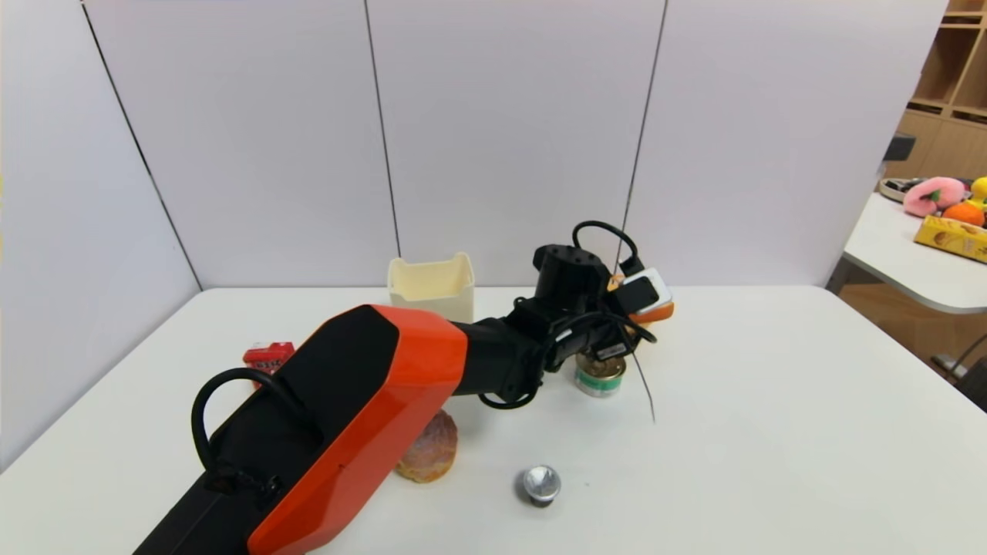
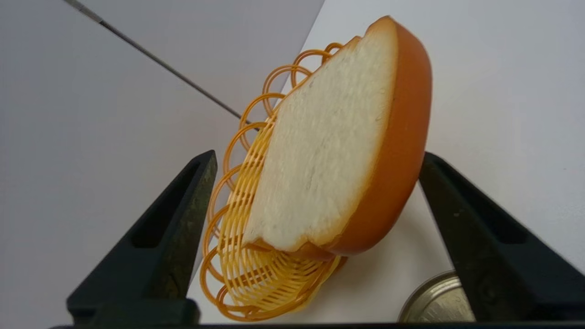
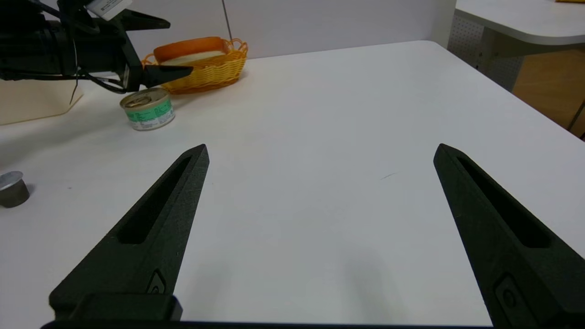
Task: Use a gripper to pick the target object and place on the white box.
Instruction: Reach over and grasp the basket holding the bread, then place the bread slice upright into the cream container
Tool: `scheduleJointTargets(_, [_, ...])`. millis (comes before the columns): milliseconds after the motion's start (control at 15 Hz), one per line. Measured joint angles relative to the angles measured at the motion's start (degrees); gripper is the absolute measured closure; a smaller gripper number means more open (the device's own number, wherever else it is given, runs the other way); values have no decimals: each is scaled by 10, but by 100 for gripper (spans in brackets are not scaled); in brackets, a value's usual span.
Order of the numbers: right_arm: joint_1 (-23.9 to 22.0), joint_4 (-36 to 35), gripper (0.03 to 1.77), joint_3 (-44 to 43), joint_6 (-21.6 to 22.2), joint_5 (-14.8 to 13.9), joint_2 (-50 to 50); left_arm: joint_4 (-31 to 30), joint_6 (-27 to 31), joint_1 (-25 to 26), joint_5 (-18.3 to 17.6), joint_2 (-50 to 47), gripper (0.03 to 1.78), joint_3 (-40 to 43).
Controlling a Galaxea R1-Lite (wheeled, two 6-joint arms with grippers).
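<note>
Left hand (image 2: 315, 157) open — fingers either side of toast slice (image 2: 333, 146) in orange basket (image 2: 237, 265); right hand (image 3: 320, 155) open, parked over worktop (image 3: 343, 114).

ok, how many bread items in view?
2. The toast slice lies in the orange basket, between the left gripper's open fingers. The round bun sits beside the left arm, partly hidden.

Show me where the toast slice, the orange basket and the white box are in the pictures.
toast slice (image 2: 320, 155), left wrist view, on its pale cream face.
orange basket (image 3: 208, 73), right wrist view, on its woven side wall.
white box (image 1: 432, 297), head view, on its front wall.
</note>
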Motion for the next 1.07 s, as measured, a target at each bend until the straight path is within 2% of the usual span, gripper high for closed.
scheduleJointTargets(133, [0,0,10,0,0,0,0,0,0,0,-1,0,71,0])
scheduleJointTargets(333, [0,0,10,0,0,0,0,0,-1,-2,-1,0,103,0])
scheduleJointTargets(467, [0,0,10,0,0,0,0,0,0,-2,-2,0,160,0])
scheduleJointTargets(1067, [0,0,10,0,0,0,0,26,0,0,-2,-37,160,1])
